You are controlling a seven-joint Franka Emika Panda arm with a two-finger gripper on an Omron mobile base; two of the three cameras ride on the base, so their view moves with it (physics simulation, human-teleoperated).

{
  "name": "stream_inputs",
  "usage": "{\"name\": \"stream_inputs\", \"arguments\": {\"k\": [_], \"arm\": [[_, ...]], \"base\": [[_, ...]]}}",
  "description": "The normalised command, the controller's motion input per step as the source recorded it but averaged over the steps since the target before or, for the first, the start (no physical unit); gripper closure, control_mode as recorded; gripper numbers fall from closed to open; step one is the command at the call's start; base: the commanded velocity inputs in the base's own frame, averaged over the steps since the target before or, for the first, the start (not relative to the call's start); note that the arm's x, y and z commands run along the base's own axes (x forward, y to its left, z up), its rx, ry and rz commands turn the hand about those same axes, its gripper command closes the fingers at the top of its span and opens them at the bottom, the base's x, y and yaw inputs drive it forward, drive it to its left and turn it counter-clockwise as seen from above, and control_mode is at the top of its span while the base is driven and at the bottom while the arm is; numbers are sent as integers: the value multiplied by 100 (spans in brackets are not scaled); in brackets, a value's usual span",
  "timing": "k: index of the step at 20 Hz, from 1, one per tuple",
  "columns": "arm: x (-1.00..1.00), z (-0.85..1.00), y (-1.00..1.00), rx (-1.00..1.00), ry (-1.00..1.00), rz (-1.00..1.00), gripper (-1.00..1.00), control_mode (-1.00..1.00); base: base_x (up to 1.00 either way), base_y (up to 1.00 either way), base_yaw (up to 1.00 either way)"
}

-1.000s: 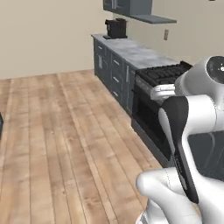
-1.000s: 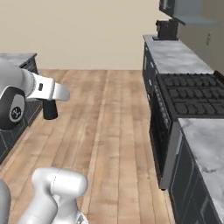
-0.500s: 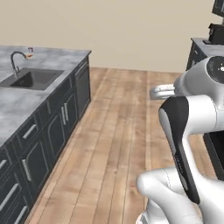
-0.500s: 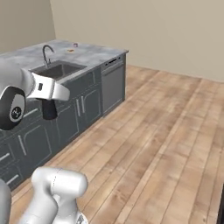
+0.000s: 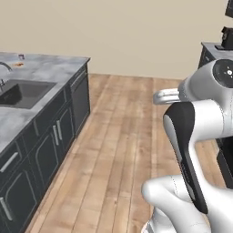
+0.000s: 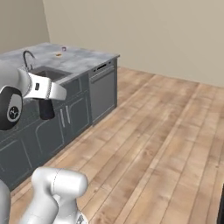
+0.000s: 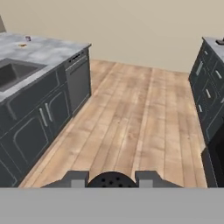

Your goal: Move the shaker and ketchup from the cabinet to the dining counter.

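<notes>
My gripper [image 6: 46, 105] is shut on the small black shaker [image 6: 47, 110], which hangs upright below the hand, above the floor in front of the counter's dark fronts. In the hand view the shaker's perforated rounded cap [image 7: 111, 180] sits between the two grey fingertips [image 7: 77, 179], under my gripper [image 7: 111, 178]. The dining counter [image 5: 43, 68] with its grey-veined marble top stretches along the left, with an inset sink [image 5: 18, 93] and a faucet [image 6: 27, 58]. It also shows as the dining counter [image 6: 83, 59] and the dining counter [image 7: 48, 51]. The ketchup is out of view.
A grey dishwasher front [image 6: 103, 92] sits in the island's aisle side, at the far end. Two small items [image 6: 61, 51] lie on its far end. Dark drawer units [image 7: 205, 94] line the right side, with a dark appliance [image 5: 226, 37] on their worktop. Wooden floor [image 7: 131, 113] lies open between them.
The whole picture has swung as the base turned: the stove run moved to the right edge of the views and the island with the sink came in, then slid further left. The shaker stays in my gripper.
</notes>
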Motion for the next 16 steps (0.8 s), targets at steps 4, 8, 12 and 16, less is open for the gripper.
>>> {"name": "stream_inputs", "arguments": {"k": [4,8,12,16], "arm": [[0,0,0,0,0,0,100,100],[0,0,0,0,0,0,100,100],[0,0,0,0,0,0,100,100],[0,0,0,0,0,0,100,100]], "base": [[100,-66,-2],[100,-53,-1],[100,-50,0],[100,-35,0]]}}
